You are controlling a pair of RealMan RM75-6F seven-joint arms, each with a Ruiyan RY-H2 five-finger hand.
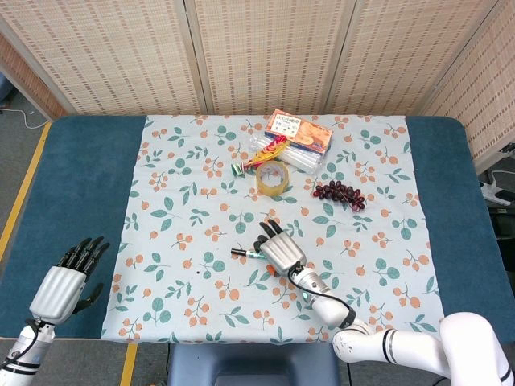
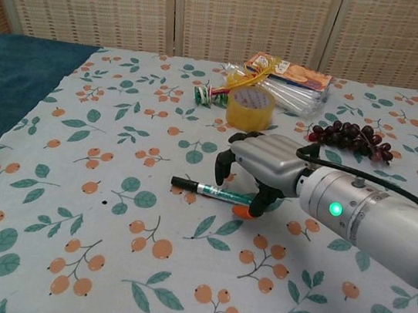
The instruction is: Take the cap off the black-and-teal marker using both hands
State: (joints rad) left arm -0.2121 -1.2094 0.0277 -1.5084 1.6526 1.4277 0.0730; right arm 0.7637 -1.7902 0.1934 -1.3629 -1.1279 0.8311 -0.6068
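Observation:
The black-and-teal marker (image 1: 244,253) (image 2: 206,189) lies flat on the floral cloth, black cap end pointing left. My right hand (image 1: 278,250) (image 2: 260,164) arches over its teal right end. The fingers (image 2: 224,166) come down on the far side and the orange-tipped thumb (image 2: 252,206) on the near side. The marker still rests on the cloth, and its right end is hidden under the hand. My left hand (image 1: 63,282) hovers with spread fingers over the blue table edge at the front left, holding nothing and far from the marker. The chest view does not show it.
Behind the marker stand a yellow tape roll (image 1: 273,178) (image 2: 249,108), a bunch of dark grapes (image 1: 339,192) (image 2: 352,135), an orange snack box (image 1: 298,131) (image 2: 287,72) and a clear bag of sticks (image 1: 283,155). A small green-striped item (image 2: 203,93) lies left of the tape.

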